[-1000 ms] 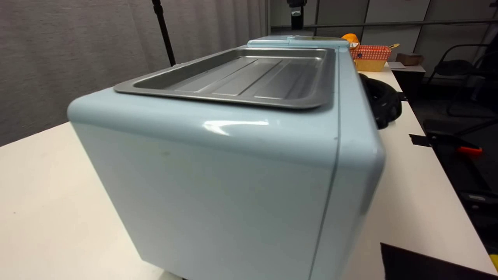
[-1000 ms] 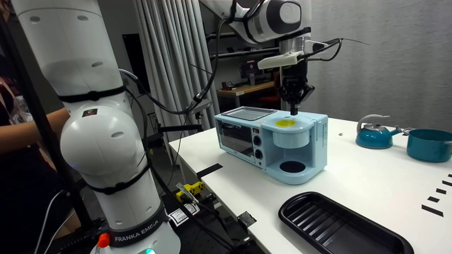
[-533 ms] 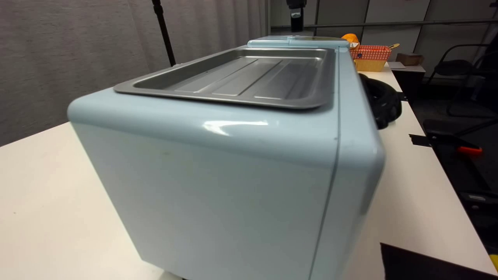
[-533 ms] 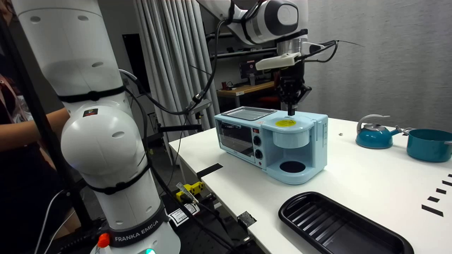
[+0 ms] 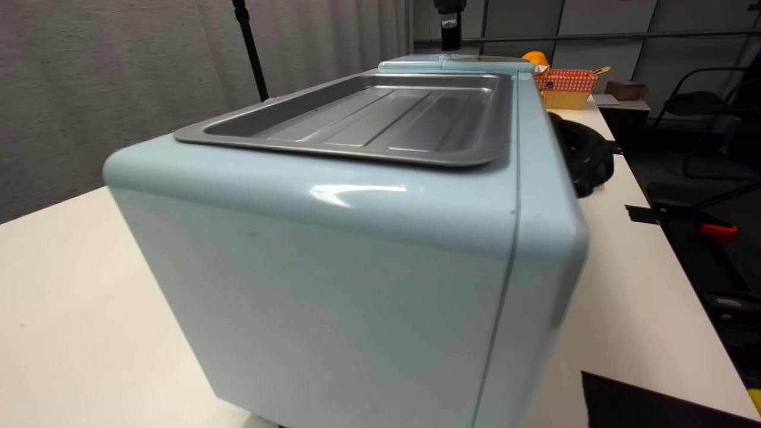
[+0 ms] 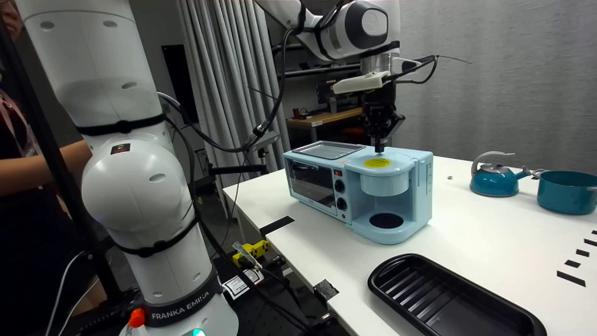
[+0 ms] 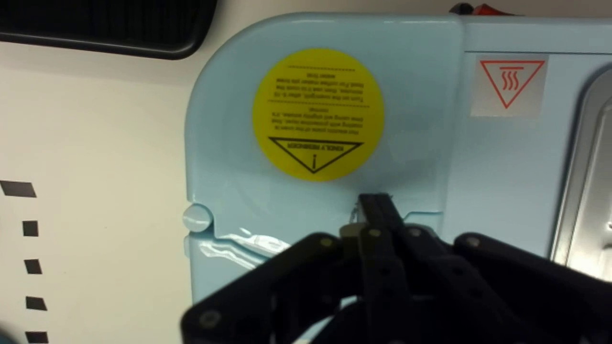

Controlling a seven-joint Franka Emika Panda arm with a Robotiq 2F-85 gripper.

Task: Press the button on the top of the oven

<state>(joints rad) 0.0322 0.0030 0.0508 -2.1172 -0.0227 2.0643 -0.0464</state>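
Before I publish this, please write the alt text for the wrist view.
A closed black gripper points at the top of the pale-blue oven, near a round yellow sticker; contact is unclear. To the right are a red-triangle label and a metal tray; at upper left, part of a black pan.

Gripper [image 6: 379, 148] over pale-blue oven [image 6: 355, 192] on white table [image 6: 489, 228]

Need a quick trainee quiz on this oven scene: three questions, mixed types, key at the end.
1. True or false: above the oven, the gripper is shut.
2. What colour is the round sticker on the oven's top? A) red B) yellow C) white
3. Fill in: in an exterior view, the kettle shows between the oven and the teal ____.

Key: 1. True. 2. B. 3. pot.
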